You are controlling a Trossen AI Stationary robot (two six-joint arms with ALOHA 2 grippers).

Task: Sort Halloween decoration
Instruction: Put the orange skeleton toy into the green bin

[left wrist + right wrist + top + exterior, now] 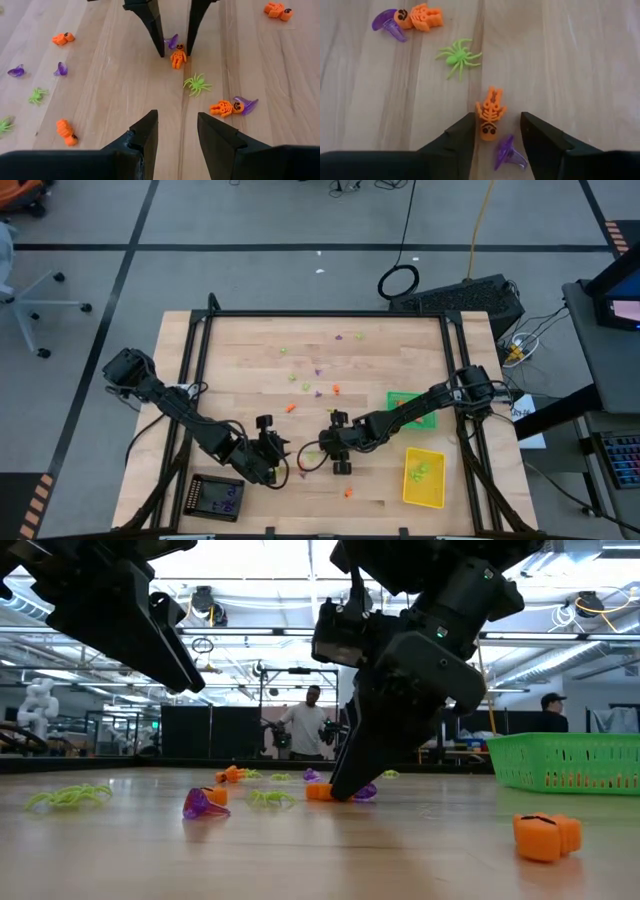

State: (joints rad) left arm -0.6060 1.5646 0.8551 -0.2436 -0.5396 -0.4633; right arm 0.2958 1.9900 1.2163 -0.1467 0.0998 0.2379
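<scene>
Small orange, purple and lime green trinkets lie scattered on the wooden table. My right gripper (336,443) is open, its fingers pointing down with their tips at the table. They stand on either side of an orange skeleton (490,117) and a purple hat (507,152), which also show in the left wrist view (177,56). A green spider (457,56) and a second orange skeleton with a purple hat (412,19) lie just beyond. My left gripper (177,114) is open and empty above the table, facing the right gripper from the left (274,448).
A green tray (400,398) stands to the right of the grippers, a yellow tray (423,492) holding green pieces is at the near right, and a black tray (217,497) is at the near left. More trinkets lie toward the far edge (322,370). People stand in the room behind (310,725).
</scene>
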